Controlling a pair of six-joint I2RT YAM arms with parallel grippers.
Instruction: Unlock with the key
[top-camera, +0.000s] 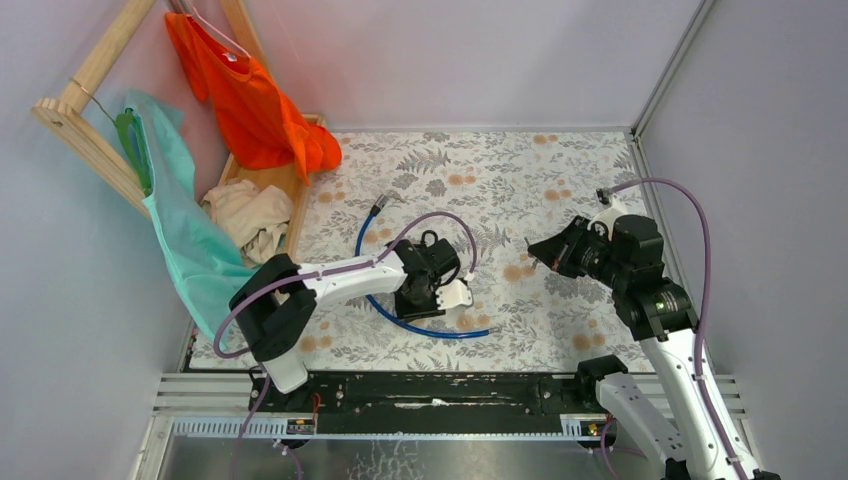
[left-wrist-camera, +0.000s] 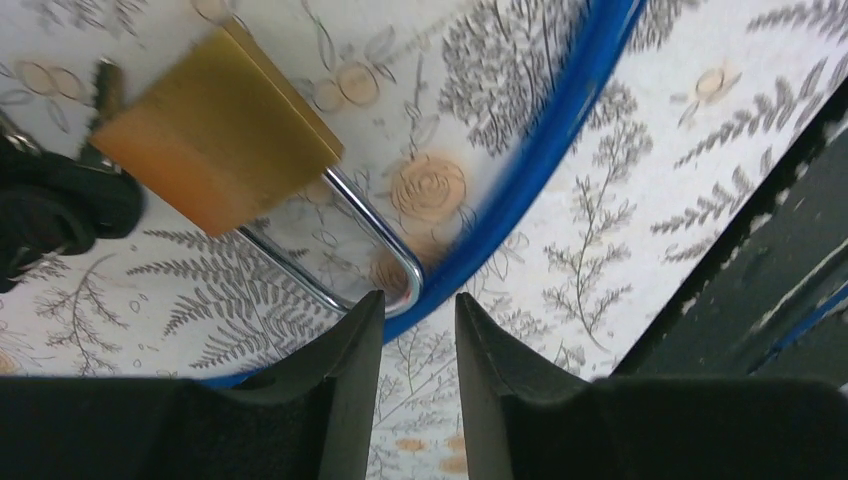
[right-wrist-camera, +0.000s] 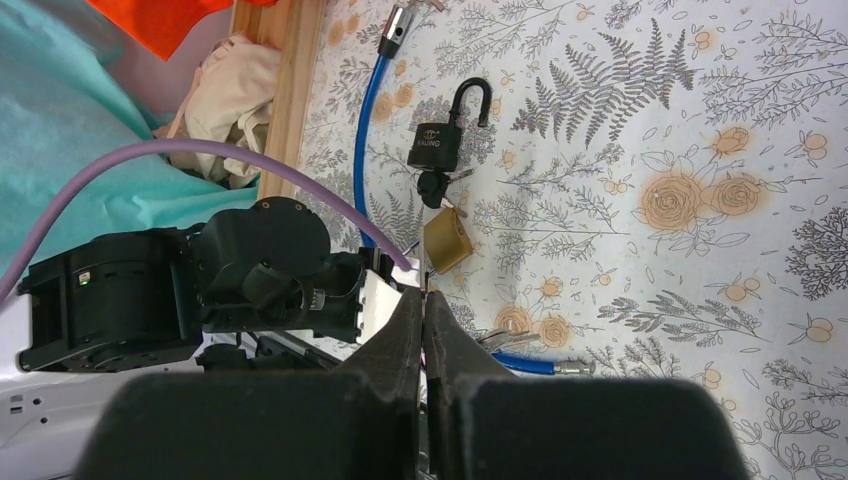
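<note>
In the right wrist view a black padlock (right-wrist-camera: 440, 140) lies on the floral mat, one leg of its shackle standing clear of the body. The key (right-wrist-camera: 432, 186), black-headed, sits right below it at the keyhole end. A brass padlock (right-wrist-camera: 447, 240) lies just beyond the key. The left wrist view shows that brass padlock (left-wrist-camera: 215, 130) close up, its silver shackle (left-wrist-camera: 385, 250) ending just past my left gripper (left-wrist-camera: 420, 300), which is open and empty. The key's black head (left-wrist-camera: 60, 205) shows at the left edge. My right gripper (right-wrist-camera: 423, 298) is shut, hovering right of the locks (top-camera: 533, 250).
A blue cable (top-camera: 400, 310) loops over the mat around the locks, and a bunch of silver keys (right-wrist-camera: 505, 340) hangs from my right gripper. A wooden rack with an orange shirt (top-camera: 250, 95), a teal garment (top-camera: 185, 225) and beige cloth (top-camera: 245, 215) fills the left side.
</note>
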